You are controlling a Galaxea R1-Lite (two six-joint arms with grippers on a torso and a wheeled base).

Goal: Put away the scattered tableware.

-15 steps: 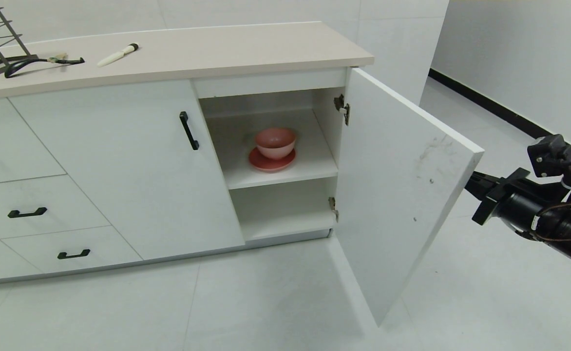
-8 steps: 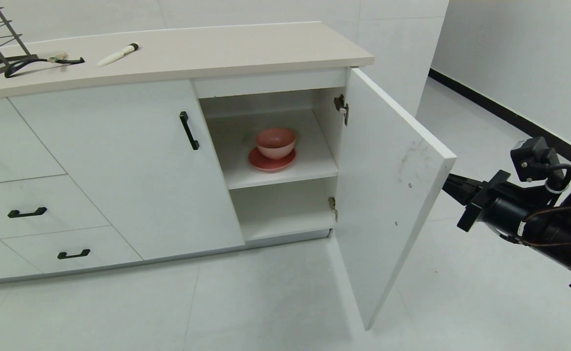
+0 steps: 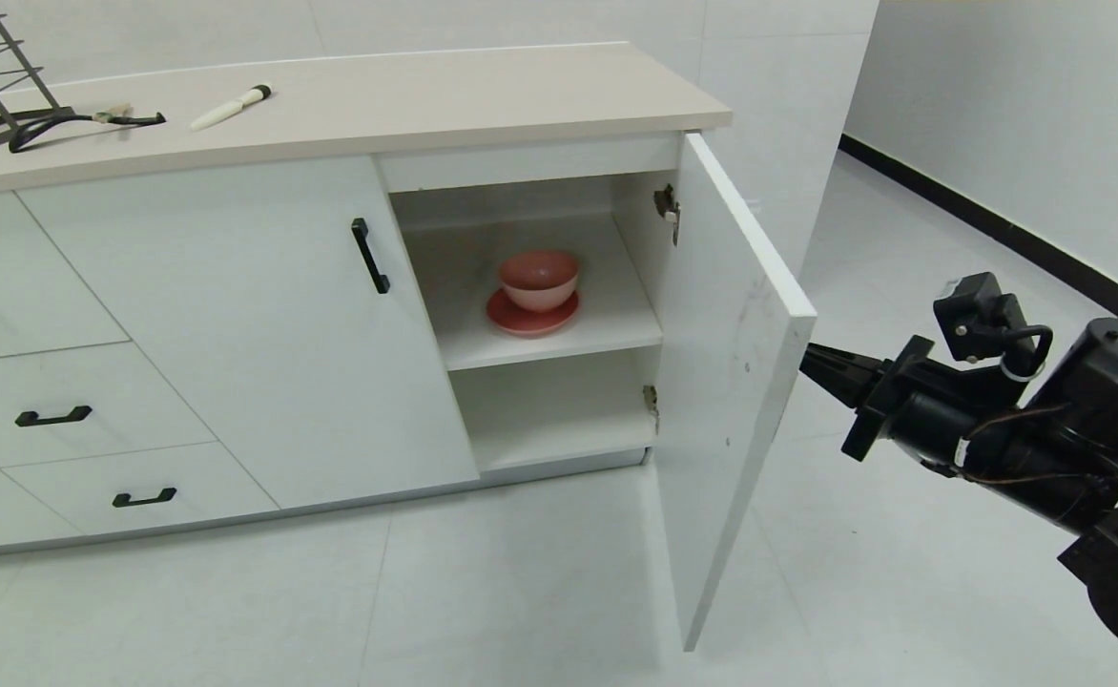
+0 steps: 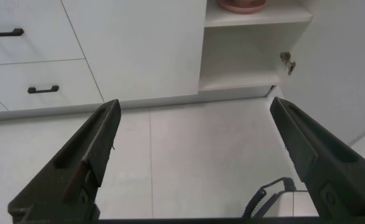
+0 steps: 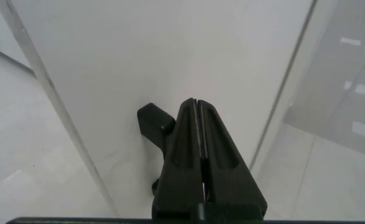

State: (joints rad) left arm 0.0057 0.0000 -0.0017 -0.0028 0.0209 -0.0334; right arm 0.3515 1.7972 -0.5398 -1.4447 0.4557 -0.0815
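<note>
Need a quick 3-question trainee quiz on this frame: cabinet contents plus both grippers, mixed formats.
1. True or false: the pink bowl sits on the red plate on the cabinet's upper shelf.
2. The right gripper is: A) open around the pink bowl; B) fingers shut, at the outer face of the cabinet door beside its black handle; C) shut on the red plate.
3. Fill in: the left gripper has its fingers ____, above the floor.
Key: 1 true; 2 B; 3 open.
</note>
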